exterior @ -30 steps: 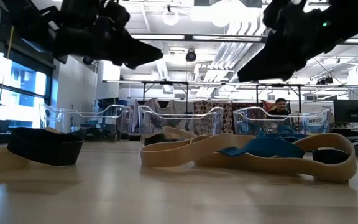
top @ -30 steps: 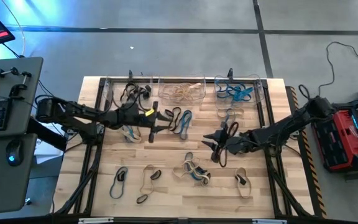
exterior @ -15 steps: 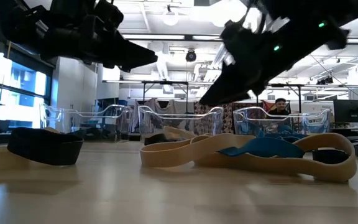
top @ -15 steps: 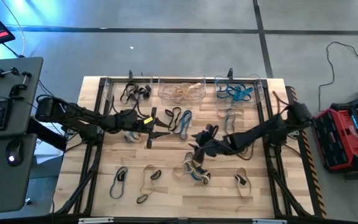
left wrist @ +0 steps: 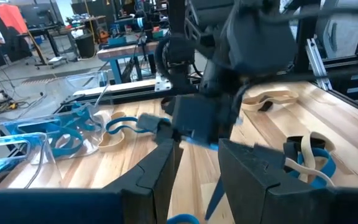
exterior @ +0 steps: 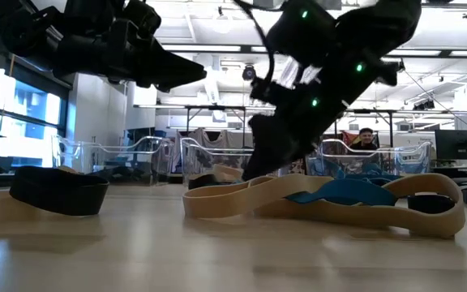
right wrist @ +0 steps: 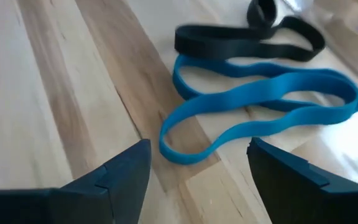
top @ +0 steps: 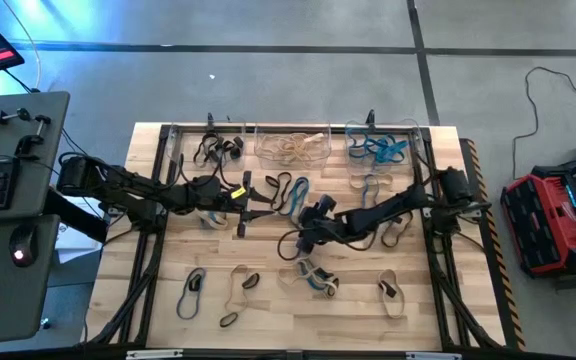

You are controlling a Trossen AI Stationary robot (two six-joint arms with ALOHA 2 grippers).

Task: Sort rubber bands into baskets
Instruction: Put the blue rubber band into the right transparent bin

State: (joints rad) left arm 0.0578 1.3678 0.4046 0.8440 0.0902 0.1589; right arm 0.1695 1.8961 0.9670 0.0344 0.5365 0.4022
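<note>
Revealing, most closely in the right wrist view, a blue rubber band (right wrist: pixel 260 102) lying flat on the wooden table (right wrist: pixel 55 81) in a long wavy loop, touching a black rubber band (right wrist: pixel 247 42) just beyond it. Showing there too the right gripper (right wrist: pixel 197 180) hovering low over the near end of the blue loop, jaws spread wide and gripping nothing.

Laying out, in the high view alone, the whole spread: three clear baskets (top: pixel 293 148) standing in a row along the far edge of the table, with black bands lying in the left one, tan in the middle and blue in the right, and more thin floppy loops scattered loose over the boards.

Catching, from table height, a tangle of tan bands (exterior: pixel 242 199) with a blue one draped over it, and a wide black loop (exterior: pixel 59 191) sitting well apart to one side.

Reaching in long and low from the right side towards the middle of the table with the right arm, tip angled down. Stretching out from the left side with the left gripper (top: pixel 246 208), hanging above the boards just beside the other, fingers (left wrist: pixel 160 168) standing partly apart with nothing seen clamped between them.
</note>
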